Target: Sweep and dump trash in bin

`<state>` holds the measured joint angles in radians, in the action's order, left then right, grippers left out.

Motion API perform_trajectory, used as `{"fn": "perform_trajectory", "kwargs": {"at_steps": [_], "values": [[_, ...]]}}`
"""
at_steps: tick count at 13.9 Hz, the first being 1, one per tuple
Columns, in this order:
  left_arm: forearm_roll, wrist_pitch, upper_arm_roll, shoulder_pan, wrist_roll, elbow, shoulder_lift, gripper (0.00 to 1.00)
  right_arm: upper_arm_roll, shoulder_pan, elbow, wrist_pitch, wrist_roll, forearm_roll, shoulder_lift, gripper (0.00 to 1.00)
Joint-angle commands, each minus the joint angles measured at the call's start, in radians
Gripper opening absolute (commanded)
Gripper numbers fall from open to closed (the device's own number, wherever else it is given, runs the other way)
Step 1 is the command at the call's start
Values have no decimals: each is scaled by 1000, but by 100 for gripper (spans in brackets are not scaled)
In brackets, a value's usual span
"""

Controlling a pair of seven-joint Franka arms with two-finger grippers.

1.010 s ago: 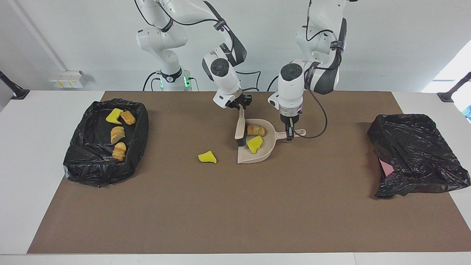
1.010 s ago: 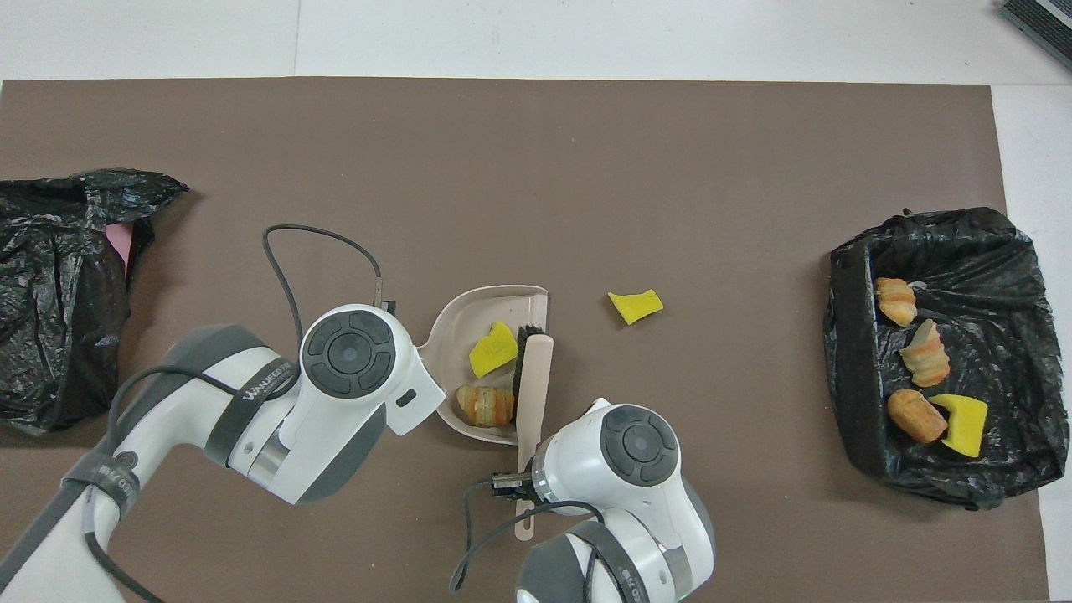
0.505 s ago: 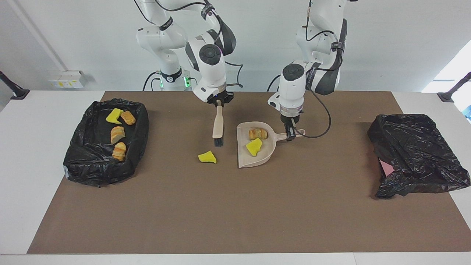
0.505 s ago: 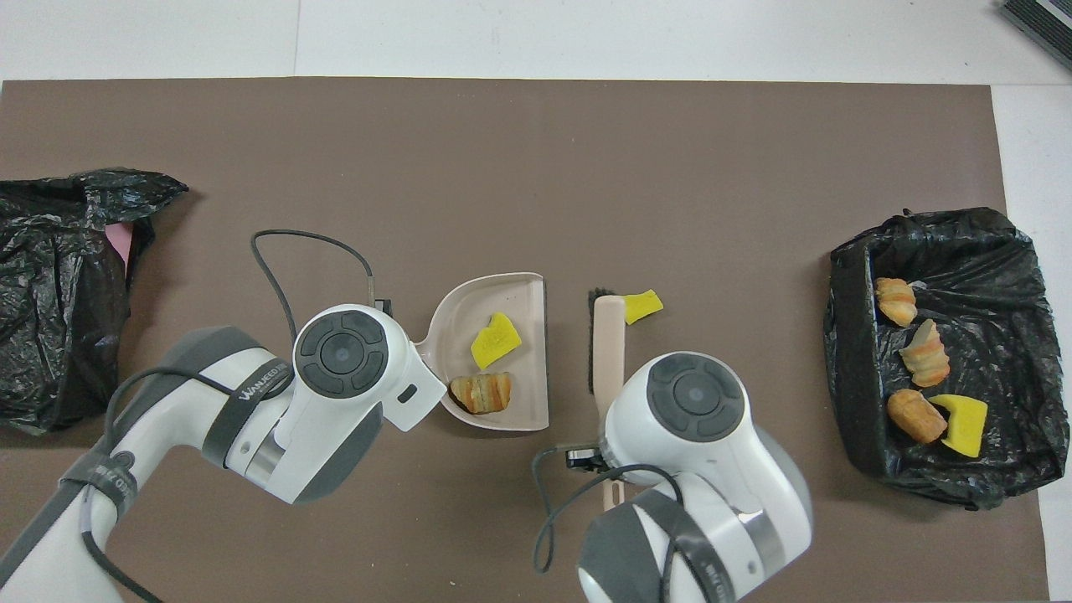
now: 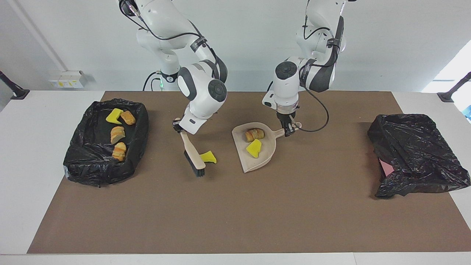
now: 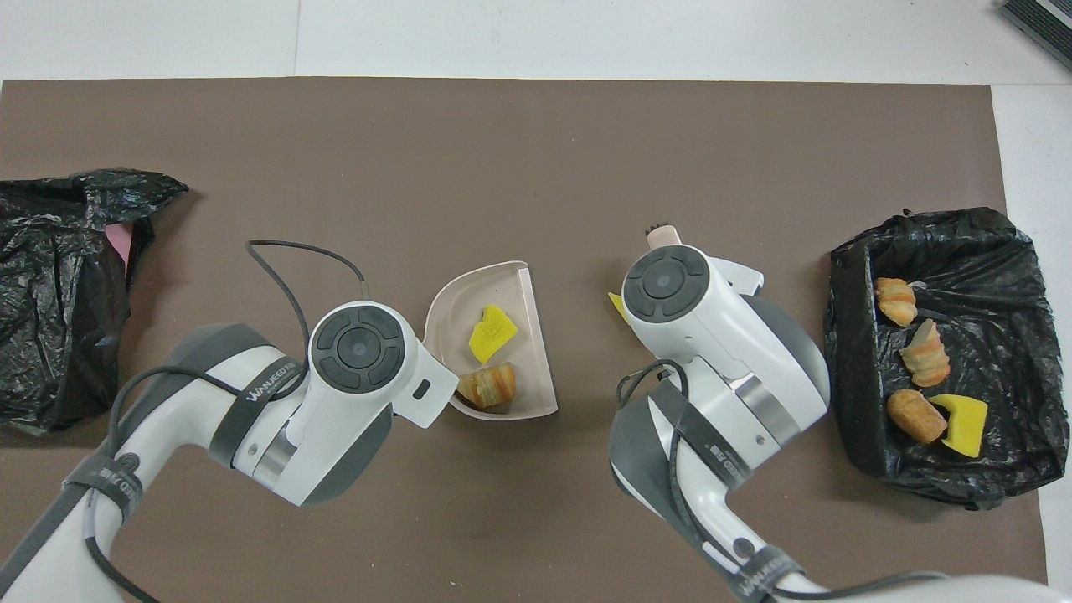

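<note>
Right gripper (image 5: 178, 127) clamps the brush (image 5: 192, 157) against the last loose sponge (image 5: 209, 157), mid-desk.
Left gripper (image 5: 287, 129), closed on the dustpan (image 5: 267, 156) handle: keep its lip flat while bristles push across.

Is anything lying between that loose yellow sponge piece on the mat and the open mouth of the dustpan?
Nothing visible. The loose yellow sponge piece lies beside the brush head, and only bare brown mat separates it from the dustpan mouth. The right tool holds the brush, the left tool the dustpan handle.
</note>
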<state>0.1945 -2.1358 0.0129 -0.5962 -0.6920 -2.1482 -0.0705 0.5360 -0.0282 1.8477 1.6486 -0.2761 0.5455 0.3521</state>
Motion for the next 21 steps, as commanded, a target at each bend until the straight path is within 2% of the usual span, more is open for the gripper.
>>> {"fn": "perform_trajectory", "kwargs": {"at_steps": [1, 5, 9, 10, 12, 14, 16, 18, 19, 21], "values": [[-13, 28, 9, -27, 32, -9, 29, 0, 15, 30, -35, -44, 34, 10, 41, 0], [-15, 19, 6, -36, 31, -25, 34, 0, 16, 39, -16, -24, 28, -284, 34, 0], [-15, -9, 6, -37, -15, -48, 44, 0, 18, 56, 86, 204, 14, -658, -13, 0], [-14, -24, 7, -36, -38, -54, 44, 0, 16, 76, 82, 204, 0, -682, -22, 0], [-15, -71, 7, -20, -87, -70, 46, 0, 16, 45, 74, 183, -55, -694, -63, 0], [-27, -76, 7, 27, -112, -56, 32, 0, 7, 34, 70, 102, -86, -696, -140, 0], [-88, -63, 10, 42, -171, 3, -1, 0, 5, 11, 77, 5, -141, -687, -230, 0], [-93, -32, 9, 88, -204, 72, -43, 0, 10, 22, 91, -88, -240, -687, -327, 0], [-95, -3, 9, 105, -216, 117, -58, 0, 16, 43, 111, -105, -299, -688, -358, 0], [-124, 49, 7, 163, -300, 186, -72, 0, 16, 100, 189, -64, -336, -751, -422, 0]]}}
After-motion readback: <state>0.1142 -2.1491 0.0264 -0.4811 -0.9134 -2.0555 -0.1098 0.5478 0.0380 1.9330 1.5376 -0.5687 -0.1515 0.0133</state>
